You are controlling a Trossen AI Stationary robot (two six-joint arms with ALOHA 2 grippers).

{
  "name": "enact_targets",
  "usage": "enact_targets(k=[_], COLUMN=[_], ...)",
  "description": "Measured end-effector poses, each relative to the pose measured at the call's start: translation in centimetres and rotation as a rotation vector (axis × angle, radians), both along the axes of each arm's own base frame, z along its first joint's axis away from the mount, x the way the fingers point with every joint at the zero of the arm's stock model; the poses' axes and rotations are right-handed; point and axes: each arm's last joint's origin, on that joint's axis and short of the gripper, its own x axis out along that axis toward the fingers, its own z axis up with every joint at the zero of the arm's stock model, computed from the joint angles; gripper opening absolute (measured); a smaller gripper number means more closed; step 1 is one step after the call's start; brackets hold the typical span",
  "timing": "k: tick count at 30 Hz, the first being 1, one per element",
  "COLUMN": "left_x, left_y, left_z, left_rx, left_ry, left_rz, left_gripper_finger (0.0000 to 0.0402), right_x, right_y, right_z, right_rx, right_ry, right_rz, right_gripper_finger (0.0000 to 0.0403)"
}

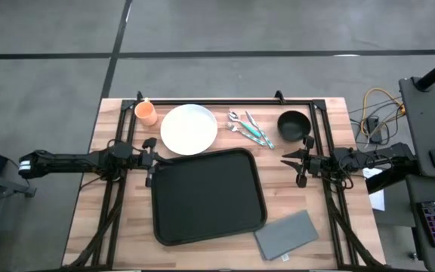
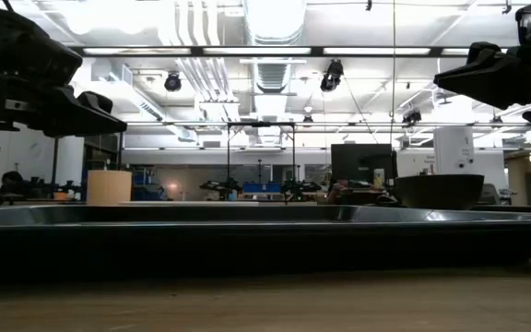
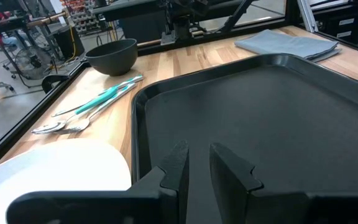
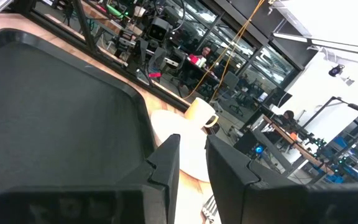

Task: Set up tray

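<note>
High view | tray (image 1: 206, 196) empty | both grippers' fingers slightly parted, holding nothing | risk: left gripper (image 1: 151, 161) bumps plate (image 1: 189, 129).

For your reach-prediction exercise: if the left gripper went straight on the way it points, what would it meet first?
Probably the black tray: the left gripper points across its bare floor, apparently raised above it, so it might pass over instead.
</note>
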Motion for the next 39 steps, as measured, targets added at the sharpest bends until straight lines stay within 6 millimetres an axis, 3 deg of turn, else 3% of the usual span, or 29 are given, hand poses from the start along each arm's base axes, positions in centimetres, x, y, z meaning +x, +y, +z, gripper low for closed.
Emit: enact_targets(k=[17, 21, 32, 39], left_x=[0.1, 0.1, 0.5, 1.5], left_y=[0.0, 0.2, 0.3, 0.5], left_z=[0.2, 0.2, 2.0, 3.5], left_rx=[0.003, 0.018, -0.012, -0.018], left_ry=[-0.021, -0.015, -0.087, 0.002], left_rz=[-0.001, 0.071, 0.092, 0.12], left_gripper_finger=[0.0046, 0.0046, 0.0046, 0.0046], right_x=[0.0, 0.0, 0.0, 0.0], right_y=[0.0, 0.0, 0.0, 0.0], right_z=[0.0, 0.0, 0.0, 0.0], right_rx=[0.0, 0.0, 0.0, 0.0], right_ry=[0.0, -0.001, -0.001, 0.0], right_rz=[0.0, 0.0, 0.0, 0.0], right_gripper_finger=[0.0068, 0.0068, 0.0068, 0.0068])
